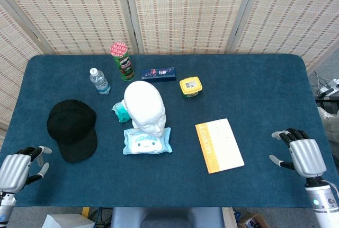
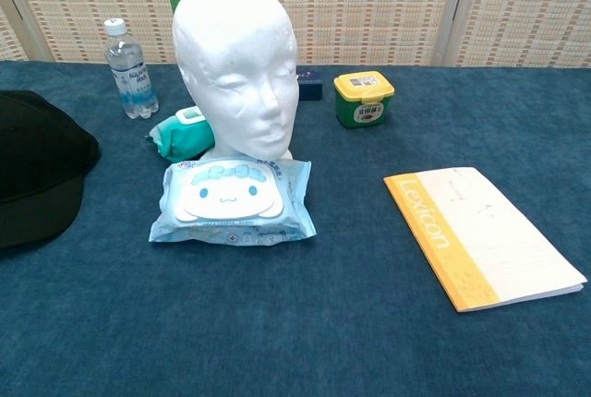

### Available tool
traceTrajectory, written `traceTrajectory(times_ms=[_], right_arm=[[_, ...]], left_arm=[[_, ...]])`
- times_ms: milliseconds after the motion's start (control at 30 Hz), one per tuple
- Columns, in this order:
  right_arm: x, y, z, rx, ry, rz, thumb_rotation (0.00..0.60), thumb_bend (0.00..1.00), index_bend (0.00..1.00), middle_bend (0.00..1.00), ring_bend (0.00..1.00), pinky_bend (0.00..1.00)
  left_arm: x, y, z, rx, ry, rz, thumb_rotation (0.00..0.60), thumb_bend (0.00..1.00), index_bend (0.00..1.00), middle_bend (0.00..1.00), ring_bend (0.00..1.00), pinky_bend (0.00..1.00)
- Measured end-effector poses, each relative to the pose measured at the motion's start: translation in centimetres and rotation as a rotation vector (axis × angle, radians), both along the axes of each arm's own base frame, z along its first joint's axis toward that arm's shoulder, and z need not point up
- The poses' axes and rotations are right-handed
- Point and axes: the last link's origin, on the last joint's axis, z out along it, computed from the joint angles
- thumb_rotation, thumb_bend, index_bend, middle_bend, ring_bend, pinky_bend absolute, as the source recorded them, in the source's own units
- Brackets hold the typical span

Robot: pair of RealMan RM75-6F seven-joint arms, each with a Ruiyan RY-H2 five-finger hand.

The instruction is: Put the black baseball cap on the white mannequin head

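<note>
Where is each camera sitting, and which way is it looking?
Head view: high up, looking down at the blue cloth table; the silver left hand and silver right hand show at the near edge, both empty.
Chest view: well above the table, looking down at a slant, facing the white foam mannequin head front-on; none of the robot's body shows.
Both views share the mannequin head, black baseball cap, pale blue wipes pack and orange-spined Lexicon notebook.
</note>
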Motion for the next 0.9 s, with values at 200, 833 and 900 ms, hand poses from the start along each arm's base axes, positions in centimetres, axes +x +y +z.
traceTrajectory(times_ms=[200,833,900], right_arm=[[0.3,-0.1,-0.1,0.011,-0.009,0.016,0.6,0.05,0.38,0.45,0.31,0.32],[0.4,0.2,0.1,0.021,-0.029,0.034,0.6,0.05,0.38,0.45,0.31,0.32],[0.4,0.2,0.1,0.022,-0.028,0.033,0.6,0.05,0.38,0.45,0.31,0.32]], left_arm=[[-0.2,-0.2,0.0,0.006,-0.001,0.014,0.6,0.32,0.4,0.63,0.41,0.48],[2.2,-2.0,-2.5,0.024,-0.074,-0.265,0.6,0.05,0.61,0.75,0.53,0.69],[2.3,-2.2,-2.9,0.02,-0.075,-0.272,0.6,0.04,0.63,0.77,0.54,0.68]])
